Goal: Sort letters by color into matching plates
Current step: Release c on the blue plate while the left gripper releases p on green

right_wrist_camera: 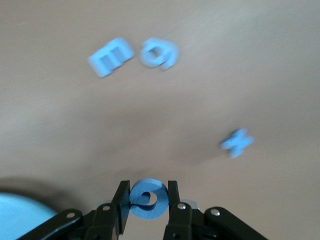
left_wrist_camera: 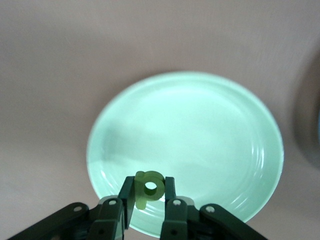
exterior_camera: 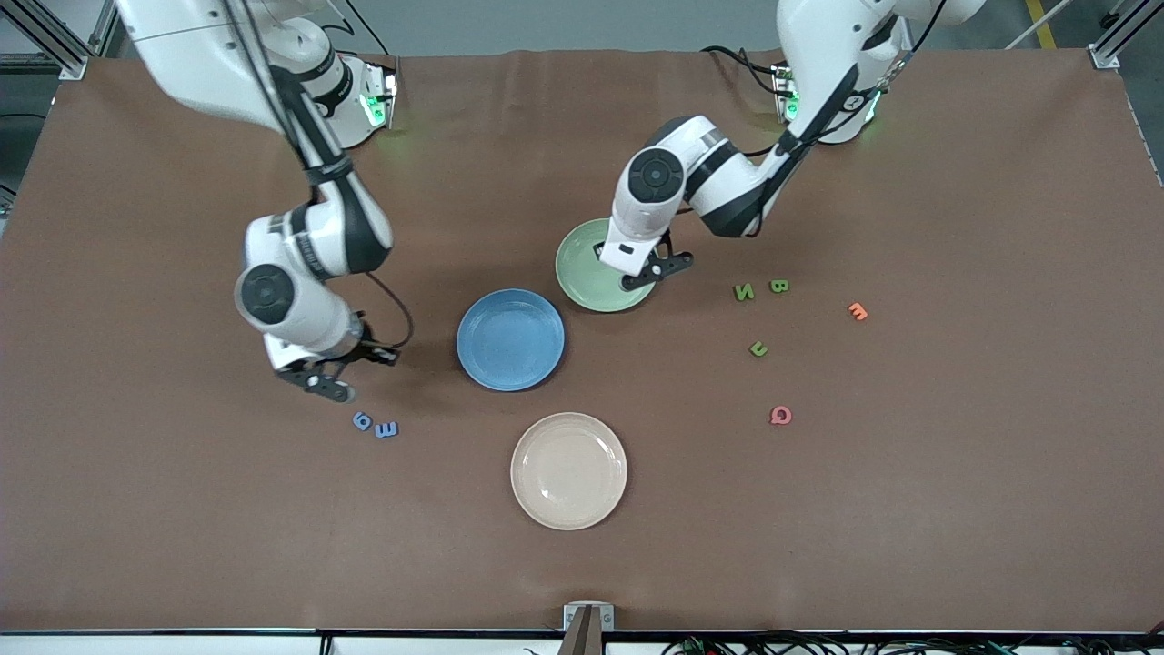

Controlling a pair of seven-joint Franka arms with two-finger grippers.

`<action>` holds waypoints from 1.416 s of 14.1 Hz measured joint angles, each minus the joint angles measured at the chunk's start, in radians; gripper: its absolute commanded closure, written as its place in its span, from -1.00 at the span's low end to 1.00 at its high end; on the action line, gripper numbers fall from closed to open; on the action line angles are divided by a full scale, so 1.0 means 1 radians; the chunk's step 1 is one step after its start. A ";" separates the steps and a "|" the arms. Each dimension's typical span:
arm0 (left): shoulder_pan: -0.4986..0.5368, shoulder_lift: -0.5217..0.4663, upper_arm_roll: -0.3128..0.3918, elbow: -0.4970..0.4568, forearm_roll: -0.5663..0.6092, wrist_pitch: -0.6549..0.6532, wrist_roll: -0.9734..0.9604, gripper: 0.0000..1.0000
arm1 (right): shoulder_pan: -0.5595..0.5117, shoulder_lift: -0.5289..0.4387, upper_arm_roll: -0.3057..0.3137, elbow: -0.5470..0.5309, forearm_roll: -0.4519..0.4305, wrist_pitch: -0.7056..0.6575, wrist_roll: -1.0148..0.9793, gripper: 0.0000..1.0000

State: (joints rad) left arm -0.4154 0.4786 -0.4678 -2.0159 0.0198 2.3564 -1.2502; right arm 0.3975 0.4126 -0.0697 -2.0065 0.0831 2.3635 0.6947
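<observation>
the brown surface (exterior_camera: 909,509) carries three plates near its middle. the cream plate (exterior_camera: 568,470) lies nearest the front camera; the blue plate (exterior_camera: 510,339) lies farther back, and the pale green plate (exterior_camera: 591,266) lies farther still, just beside the blue one toward the left arm's end.

the left end effector (exterior_camera: 637,273) is over the pale green plate's rim, its fingers (left_wrist_camera: 170,192) pressed on a green letter (left_wrist_camera: 149,188) with a round hole, seen in the left wrist view above the plate (left_wrist_camera: 200,130). the right end effector (exterior_camera: 320,380) is over bare surface toward the right arm's end, its fingers (right_wrist_camera: 172,192) pinching a rounded blue letter (right_wrist_camera: 147,199).

three green letters rest toward the left arm's end: an "n" (exterior_camera: 744,292) just beside a "b" (exterior_camera: 779,286), and a "j" (exterior_camera: 758,348) nearer the front camera. an orange letter (exterior_camera: 857,311) and a pink letter (exterior_camera: 780,415) lie near them. two blue letters, a rounded one (exterior_camera: 362,420) and an "e" (exterior_camera: 386,429), sit side by side just nearer the front camera than the right end effector. the right wrist view shows a third loose blue letter, an "x" (right_wrist_camera: 236,142), on the surface apart from that pair.
</observation>
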 measured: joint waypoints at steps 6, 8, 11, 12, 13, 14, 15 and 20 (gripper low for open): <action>-0.029 0.058 0.006 0.000 0.000 0.004 -0.012 -1.00 | 0.199 0.078 0.000 0.050 0.000 0.104 0.341 0.99; -0.024 0.059 0.012 0.006 0.000 0.004 -0.012 -1.00 | 0.231 0.138 -0.001 0.100 0.000 0.108 0.398 0.93; 0.000 0.049 0.017 0.024 0.003 0.000 -0.011 -1.00 | 0.248 0.209 -0.002 0.163 0.000 0.111 0.446 -0.38; 0.022 0.037 0.017 0.031 0.019 -0.010 -0.006 -0.99 | 0.248 0.218 -0.004 0.176 0.000 0.111 0.451 -0.89; 0.049 0.020 0.017 0.040 0.049 -0.033 -0.003 -0.99 | 0.248 0.222 -0.007 0.184 0.000 0.109 0.453 -1.00; 0.074 0.001 0.017 0.051 0.084 -0.071 0.000 -0.99 | 0.248 0.222 -0.010 0.189 0.000 0.107 0.453 -1.00; 0.097 -0.018 0.017 0.063 0.120 -0.114 0.003 -0.99 | 0.248 0.222 -0.011 0.194 0.000 0.105 0.453 -1.00; 0.259 -0.058 0.020 0.079 0.183 -0.187 0.077 -0.99 | 0.226 0.219 -0.028 0.289 -0.002 -0.059 0.370 -1.00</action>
State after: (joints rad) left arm -0.1568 0.4207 -0.4477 -1.9369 0.2023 2.1697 -1.1728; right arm 0.6234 0.6314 -0.0974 -1.7178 0.0814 2.3047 1.0649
